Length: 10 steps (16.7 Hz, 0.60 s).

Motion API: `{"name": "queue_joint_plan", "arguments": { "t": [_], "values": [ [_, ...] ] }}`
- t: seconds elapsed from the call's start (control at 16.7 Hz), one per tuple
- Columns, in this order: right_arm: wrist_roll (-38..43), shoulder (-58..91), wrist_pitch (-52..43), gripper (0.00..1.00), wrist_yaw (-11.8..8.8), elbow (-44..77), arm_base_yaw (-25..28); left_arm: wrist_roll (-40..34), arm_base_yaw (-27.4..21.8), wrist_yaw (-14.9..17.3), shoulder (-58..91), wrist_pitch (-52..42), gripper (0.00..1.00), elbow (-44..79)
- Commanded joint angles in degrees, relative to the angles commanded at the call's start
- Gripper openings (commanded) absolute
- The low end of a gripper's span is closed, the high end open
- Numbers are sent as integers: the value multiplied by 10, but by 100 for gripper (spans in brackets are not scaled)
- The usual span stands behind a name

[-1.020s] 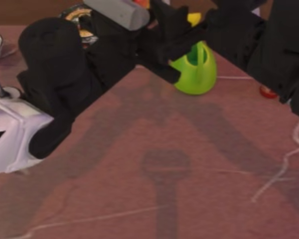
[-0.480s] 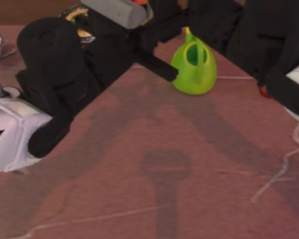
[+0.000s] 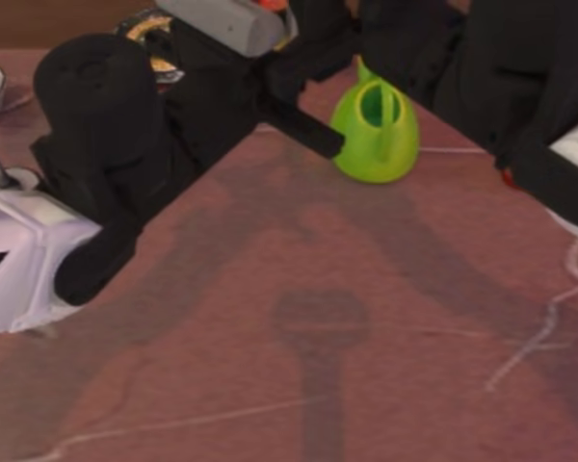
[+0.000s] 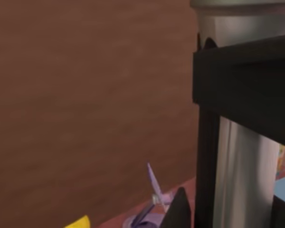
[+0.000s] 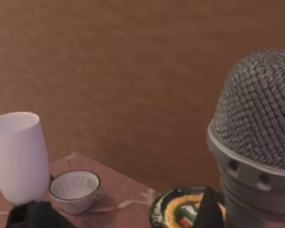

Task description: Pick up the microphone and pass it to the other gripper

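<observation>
Our left gripper (image 3: 270, 60) clamps the microphone (image 3: 229, 21), held aloft just left of the watering can (image 3: 376, 135); our right gripper (image 5: 121, 211) stands spread beside its head; we judge it best to move the right one in and close it on the microphone, to take it.

Up top, the overhead camera looks steeply down on the reddish table (image 3: 366, 318), and it sits so near the raised arms that they block the far edge, leaving only a green watering can (image 3: 376, 130) clear between them. The left wrist camera faces level, out past the table's rim to a brown wall (image 4: 85, 85), pressed right up against the microphone (image 4: 237, 156) barrel. The right wrist camera looks out at the same wall too, inches-close feel, the mesh head filling its side; both wrist views share the microphone, which the overhead view shows as a grey barrel at its top edge.
</observation>
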Motion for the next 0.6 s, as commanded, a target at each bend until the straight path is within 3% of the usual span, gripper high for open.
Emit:
{"name": "queue_joint_plan", "arguments": {
  "t": [0.24, 0.6],
  "values": [
    [0, 0, 0, 2, 0, 0, 0, 0, 0, 0, 0, 0, 0, 0],
    [0, 0, 0, 0, 0, 0, 0, 0, 0, 0, 0, 0, 0, 0]
  ]
}}
